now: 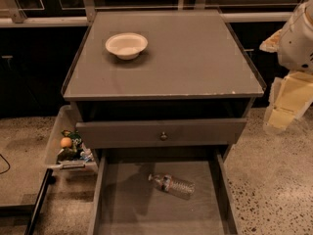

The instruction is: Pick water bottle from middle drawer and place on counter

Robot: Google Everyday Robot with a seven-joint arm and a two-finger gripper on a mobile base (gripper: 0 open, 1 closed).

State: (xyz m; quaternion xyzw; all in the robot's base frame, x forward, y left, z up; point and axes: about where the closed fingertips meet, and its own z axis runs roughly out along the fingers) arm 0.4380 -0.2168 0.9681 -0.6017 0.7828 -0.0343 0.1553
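The water bottle [172, 184] lies on its side on the floor of the open middle drawer [127, 207], cap toward the left. The counter [195, 62] is the flat grey cabinet top above it. My gripper [282, 112] hangs off the white arm at the right edge of the view, beside the cabinet's right side, well apart from the bottle and above drawer height.
A white bowl [126, 45] sits on the counter's back left. A narrower drawer front with a round knob [163, 136] is above the open drawer. A clear bin with snacks and an orange [68, 148] hangs at the cabinet's left. Speckled floor surrounds.
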